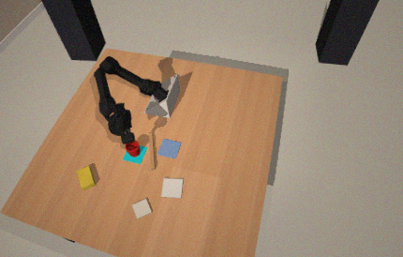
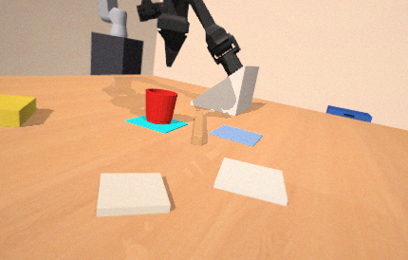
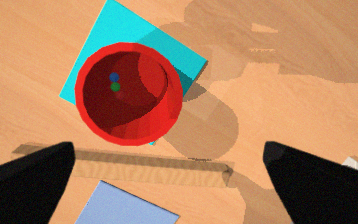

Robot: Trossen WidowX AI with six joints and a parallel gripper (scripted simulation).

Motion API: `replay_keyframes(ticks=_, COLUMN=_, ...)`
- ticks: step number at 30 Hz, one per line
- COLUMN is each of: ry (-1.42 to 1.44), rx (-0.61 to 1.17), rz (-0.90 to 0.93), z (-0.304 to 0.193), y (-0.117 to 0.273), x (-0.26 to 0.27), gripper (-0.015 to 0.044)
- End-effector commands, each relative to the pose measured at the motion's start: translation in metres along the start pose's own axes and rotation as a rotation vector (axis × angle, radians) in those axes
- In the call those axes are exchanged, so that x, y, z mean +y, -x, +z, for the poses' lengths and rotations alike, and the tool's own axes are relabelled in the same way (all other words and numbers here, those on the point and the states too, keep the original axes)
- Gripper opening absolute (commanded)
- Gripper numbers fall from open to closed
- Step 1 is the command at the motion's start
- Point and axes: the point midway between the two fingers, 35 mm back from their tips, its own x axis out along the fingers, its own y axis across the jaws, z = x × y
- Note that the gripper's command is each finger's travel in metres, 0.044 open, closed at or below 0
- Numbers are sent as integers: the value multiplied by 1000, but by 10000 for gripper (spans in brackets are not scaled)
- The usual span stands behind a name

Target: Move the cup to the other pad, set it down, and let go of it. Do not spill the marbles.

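Observation:
The red cup (image 1: 133,149) (image 2: 160,108) (image 3: 168,120) stands upright on the cyan pad (image 1: 135,159) (image 2: 167,128) (image 3: 105,30). In the wrist view a blue marble (image 3: 114,77) and a green marble (image 3: 115,87) lie inside it; a faint reddish spot beside them is unclear. The other pad, blue (image 1: 170,148) (image 2: 236,135) (image 3: 120,207), lies across a low wooden bar from the cup and bears nothing. My gripper (image 2: 169,65) (image 3: 171,150) is wide open and empty, above the cup's rim and clear of it. In the top view its fingers are too small to make out.
The low wooden bar (image 1: 153,152) (image 2: 199,129) (image 3: 155,172) lies between the pads. A grey-white angled block (image 1: 172,94) (image 2: 247,92) stands by the arm's base. A yellow block (image 1: 85,177) (image 2: 2,111) and two whitish tiles (image 1: 172,188) (image 1: 141,208) (image 2: 250,180) (image 2: 132,192) lie on the table.

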Motion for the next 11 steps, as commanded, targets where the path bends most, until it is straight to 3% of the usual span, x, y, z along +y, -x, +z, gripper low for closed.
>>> replay_keyframes(ticks=1, ry=-12, rx=2, rz=13, z=0, y=20, x=-1, gripper=440)
replay_keyframes(ticks=11, ry=-4, rx=-3, rz=7, z=0, y=16, x=0, gripper=440)
